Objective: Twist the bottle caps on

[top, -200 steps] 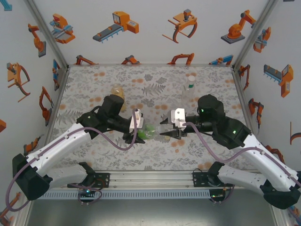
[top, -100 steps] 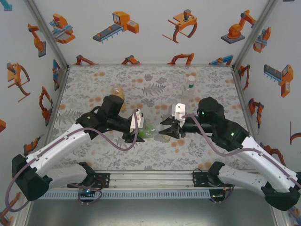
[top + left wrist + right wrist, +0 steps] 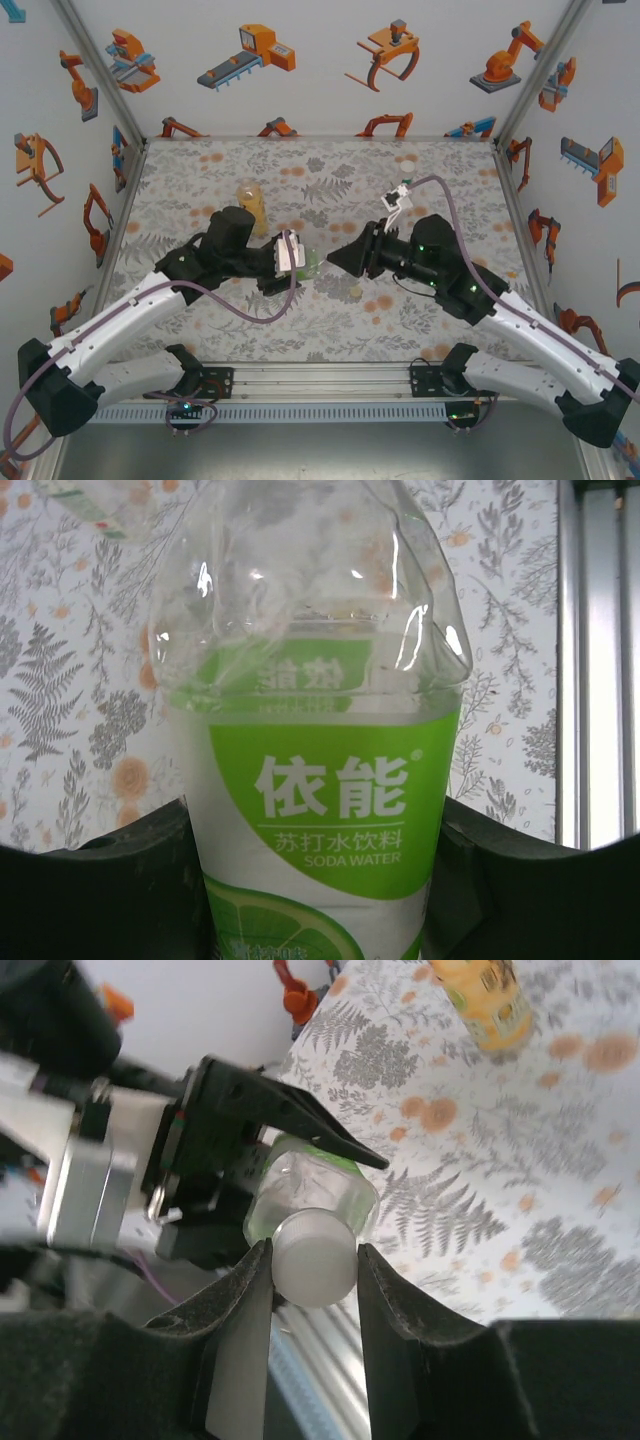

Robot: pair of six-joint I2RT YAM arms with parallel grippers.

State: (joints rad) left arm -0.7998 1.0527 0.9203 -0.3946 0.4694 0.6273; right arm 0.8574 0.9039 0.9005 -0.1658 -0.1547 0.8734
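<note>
White cap (image 3: 315,1260) is clamped in your right gripper (image 3: 313,1252), meeting the mouth of the clear bottle (image 3: 330,820) from 3 o'clock. Your left gripper (image 3: 320,910) is clamped on that bottle near the middle of the table (image 3: 200,180).

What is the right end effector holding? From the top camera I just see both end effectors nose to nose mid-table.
Observer: The right wrist camera shows the right end effector shut on a white cap.
Operator: Is the cap at the bottle?
Observer: It is lined up over the neck end of the clear bottle. I cannot tell whether the threads have caught.
Operator: And the left grip?
Observer: The left end effector clamps that bottle across its green-white label, one finger on each side.
</note>
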